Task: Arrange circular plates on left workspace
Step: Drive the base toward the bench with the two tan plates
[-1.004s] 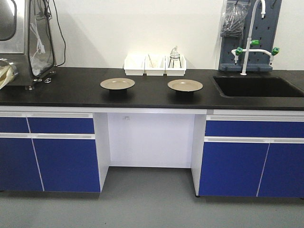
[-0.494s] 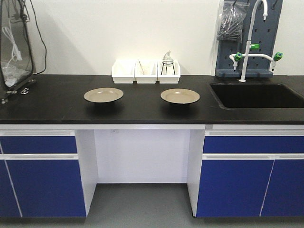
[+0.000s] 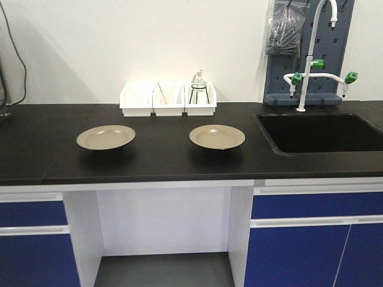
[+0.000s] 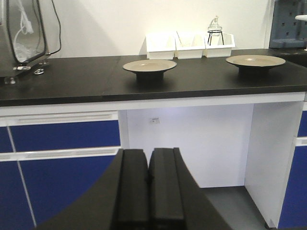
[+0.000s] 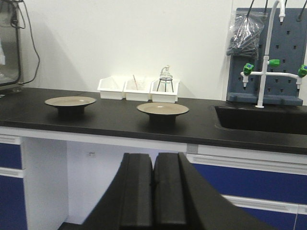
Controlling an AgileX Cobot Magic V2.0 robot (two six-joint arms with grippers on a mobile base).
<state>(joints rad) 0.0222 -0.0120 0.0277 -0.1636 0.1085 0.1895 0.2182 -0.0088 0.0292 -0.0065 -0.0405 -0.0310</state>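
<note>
Jaws pressed flat together and empty on both arms: the left gripper (image 4: pixel 148 155) and right gripper (image 5: pixel 153 160) hang low in front of the blue cabinets (image 4: pixel 62 139), below counter height and well apart from the plates.

Two round plates sit right side up on the black counter (image 3: pixel 42 158). Each has a glossy beige-tan top and a thin dark rim. From the wrist views, a dark foot lifts each one off the surface. The left plate (image 3: pixel 106 137) lies left of centre in the front view. The right plate (image 3: pixel 217 136) lies well apart from it, nearer the sink (image 3: pixel 317 134).

Behind them, against the wall, stand three white bins (image 3: pixel 167 100). A white faucet (image 3: pixel 308 66) rises behind the sink.

This looks like the approach step, with neither plate grasped yet. The next move calls for driving the base further forward, closer to the counter, before grasping a plate. That is probably the right plate, since it sits farther from the left end.
</note>
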